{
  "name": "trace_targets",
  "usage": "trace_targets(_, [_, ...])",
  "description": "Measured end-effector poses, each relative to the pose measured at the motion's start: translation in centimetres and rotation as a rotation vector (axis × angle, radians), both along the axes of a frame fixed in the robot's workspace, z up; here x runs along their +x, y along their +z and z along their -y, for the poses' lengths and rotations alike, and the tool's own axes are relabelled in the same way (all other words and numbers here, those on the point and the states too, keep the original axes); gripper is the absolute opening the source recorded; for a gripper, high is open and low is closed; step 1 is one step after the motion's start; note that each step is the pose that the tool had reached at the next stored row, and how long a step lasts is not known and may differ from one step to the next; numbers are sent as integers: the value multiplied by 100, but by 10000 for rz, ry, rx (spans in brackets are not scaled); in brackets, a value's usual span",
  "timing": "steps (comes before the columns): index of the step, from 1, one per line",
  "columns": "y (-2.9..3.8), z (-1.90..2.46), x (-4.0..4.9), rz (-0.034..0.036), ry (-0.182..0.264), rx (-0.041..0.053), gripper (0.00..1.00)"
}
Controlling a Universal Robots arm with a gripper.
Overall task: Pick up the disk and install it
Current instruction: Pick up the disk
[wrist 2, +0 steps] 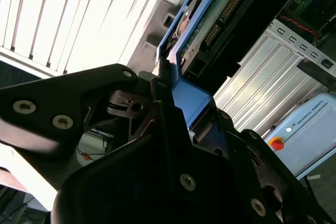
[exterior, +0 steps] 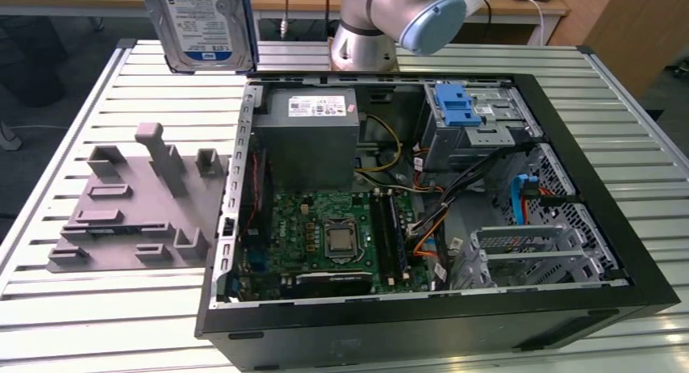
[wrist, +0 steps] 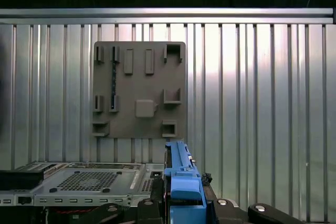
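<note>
Holding: the end effector (wrist: 184, 205) is closed tight on the disk (exterior: 205, 26), gripping it by the blue carrier rail (wrist: 181, 179) at one end. Both wrist views show that grip.
Disk position: it's up at the exterior view's upper left, standing on edge with its blue-and-white label facing that camera. The frame edge cuts off its top.
Disk and case: the disk is outside the open computer case (exterior: 603, 308), off the case's far corner on the exterior view's left.
Second wrist view: the disk's green circuit-board underside (wrist 2: 220, 9) runs away from the end effector (wrist 2: 181, 93), and the blue rail (wrist 2: 186, 95) sits right in the grip.
First wrist view: looking past the rail we see the grey fixture plate (wrist: 139, 90) lying flat on the slatted metal counter (wrist: 262, 103), with a perforated edge of the case (wrist: 84, 182) beside the rail.
Fixture plate: in the exterior view the plate (exterior: 129, 220) lies on the counter (exterior: 108, 324) just beside the case, on the exterior view's left.
Inside the case: a grey power supply (exterior: 312, 135) sits at the back, a green motherboard (exterior: 334, 236) in front of it, and a metal drive cage with a blue latch (exterior: 469, 115) in the back corner towards the exterior view's right.
Arm: the silver robot arm (exterior: 398, 18) stands behind the case.
</note>
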State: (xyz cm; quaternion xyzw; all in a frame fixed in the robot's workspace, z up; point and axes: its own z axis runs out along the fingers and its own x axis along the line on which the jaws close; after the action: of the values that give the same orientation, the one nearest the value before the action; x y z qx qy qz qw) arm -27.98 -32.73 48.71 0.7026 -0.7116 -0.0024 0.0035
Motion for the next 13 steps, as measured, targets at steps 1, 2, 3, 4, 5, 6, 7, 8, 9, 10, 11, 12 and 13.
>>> trace_targets(1, [0, 0, 14, 0, 0, 0, 36])
trace_targets(2, [0, 0, 29, 0, 0, 0, 36])
trace_targets(3, [0, 0, 43, 1, 0, 0, 36])
trace_targets(4, [0, 0, 58, 1, -1, 1, 36])
trace_targets(5, [0, 0, 72, 0, 0, 0, 36])
trace_targets(6, [0, 0, 87, 0, 0, 0, 36])
trace_targets(7, [0, 0, 101, 0, -1, 1, 36])
trace_targets(8, [0, 0, 99, 0, -1, 0, 36])
trace_targets(9, [0, 0, 94, 0, -1, 1, 36])
trace_targets(10, [0, 0, 89, 1, 0, 1, 36])
trace_targets(11, [0, 0, 88, 1, 0, 1, 36])
trace_targets(12, [0, 0, 88, 0, 1, 0, 36])
trace_targets(13, [0, 0, 87, 0, 1, 0, 36])
